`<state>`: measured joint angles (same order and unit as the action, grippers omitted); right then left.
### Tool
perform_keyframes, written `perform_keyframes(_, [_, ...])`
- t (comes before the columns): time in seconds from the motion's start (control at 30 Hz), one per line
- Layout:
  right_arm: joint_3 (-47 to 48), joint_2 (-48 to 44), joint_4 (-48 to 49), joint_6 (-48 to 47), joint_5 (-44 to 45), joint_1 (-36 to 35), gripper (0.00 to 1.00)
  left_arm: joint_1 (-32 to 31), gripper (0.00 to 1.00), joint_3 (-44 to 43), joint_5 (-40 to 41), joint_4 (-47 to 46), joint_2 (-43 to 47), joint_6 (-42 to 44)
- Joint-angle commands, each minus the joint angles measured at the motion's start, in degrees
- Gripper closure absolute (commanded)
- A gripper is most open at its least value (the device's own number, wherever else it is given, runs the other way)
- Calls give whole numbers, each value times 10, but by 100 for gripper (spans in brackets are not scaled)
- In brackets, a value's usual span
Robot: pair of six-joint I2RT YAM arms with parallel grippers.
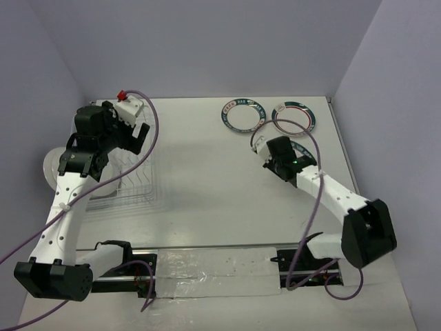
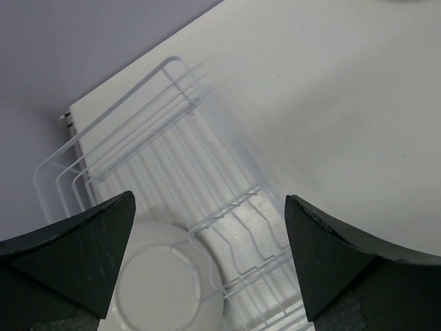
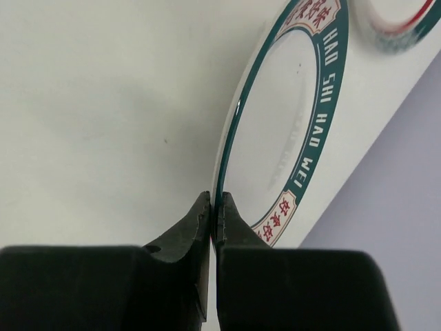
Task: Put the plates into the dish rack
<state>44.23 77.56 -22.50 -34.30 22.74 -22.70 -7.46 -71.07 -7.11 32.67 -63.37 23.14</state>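
My right gripper (image 1: 260,143) (image 3: 215,203) is shut on the near rim of a teal-rimmed plate (image 3: 275,131), which is held up off the table (image 1: 243,114). A second teal-rimmed plate (image 1: 294,118) (image 3: 396,21) lies behind it. The white wire dish rack (image 1: 134,185) (image 2: 138,148) stands at the left. One white plate, plain underside showing (image 2: 165,283), stands at the rack's left end (image 1: 49,169). My left gripper (image 1: 138,134) (image 2: 210,207) hangs open and empty above the rack. A third teal-rimmed plate lies at the back of the table.
The lilac back wall runs close behind the two plates on the table, and the right wall is near the second plate. Purple cables loop from both arms, one across the rack. A clear plastic sheet (image 1: 213,265) lies at the near edge between the arm bases.
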Motion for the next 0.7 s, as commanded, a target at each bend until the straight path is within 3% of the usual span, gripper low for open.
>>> perform_keyframes(0.0, [115, -98, -140, -19, -149, -9, 100, -3, 1, 3, -119, -16, 24, -20])
perform_keyframes(0.17, [202, -157, -266, -126, -377, -8, 100, -2, 2, 14, -297, 15, 46, 15])
perform_keyframes(0.3, [220, -195, -324, -191, -536, -9, 100, -4, 6, 2, -465, 117, 52, 149])
perform_keyframes(0.47, [237, -178, -359, -237, -683, -16, 100, -71, 7, -25, -483, 186, 50, 202])
perform_keyframes(0.67, [291, -132, -388, -235, -720, -65, 100, -169, 9, -35, -483, 206, 20, 180])
